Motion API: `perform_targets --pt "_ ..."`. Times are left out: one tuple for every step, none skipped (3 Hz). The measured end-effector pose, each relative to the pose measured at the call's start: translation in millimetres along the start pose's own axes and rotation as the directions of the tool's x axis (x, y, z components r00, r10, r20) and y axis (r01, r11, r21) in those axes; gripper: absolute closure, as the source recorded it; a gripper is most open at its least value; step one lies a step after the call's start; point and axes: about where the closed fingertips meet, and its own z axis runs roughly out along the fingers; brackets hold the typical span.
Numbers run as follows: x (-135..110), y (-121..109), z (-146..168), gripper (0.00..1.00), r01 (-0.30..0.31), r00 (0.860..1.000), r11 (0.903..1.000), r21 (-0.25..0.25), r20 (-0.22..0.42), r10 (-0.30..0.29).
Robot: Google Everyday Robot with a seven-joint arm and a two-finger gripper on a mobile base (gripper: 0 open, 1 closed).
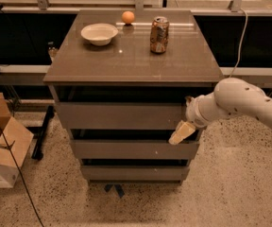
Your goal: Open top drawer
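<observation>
The top drawer (119,116) is the widest grey-brown front of the cabinet, just under the tabletop (126,63). A dark gap shows above it. Below it are a narrower middle front (126,149) and a thin lowest front (131,173). My gripper (181,132), cream-coloured at its tip, is on the end of the white arm (235,100) that comes in from the right. It sits at the right end of the top drawer, by its lower right corner, pointing down and left over the gap above the middle front.
A white bowl (99,33), an orange ball (128,17) and a drink can (159,28) stand on the tabletop. An open cardboard box (1,148) and a black cable (13,160) lie on the speckled floor at the left. A railing runs behind the cabinet.
</observation>
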Motion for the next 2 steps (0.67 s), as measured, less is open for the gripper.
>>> perform_targets --pt "1.2 -2.1 13.4 0.00 0.009 1.000 0.9994 -0.032 -0.012 -0.009" --pt "-1.6 1.9 18.0 0.15 0.033 0.999 0.9971 -0.069 -0.025 -0.035"
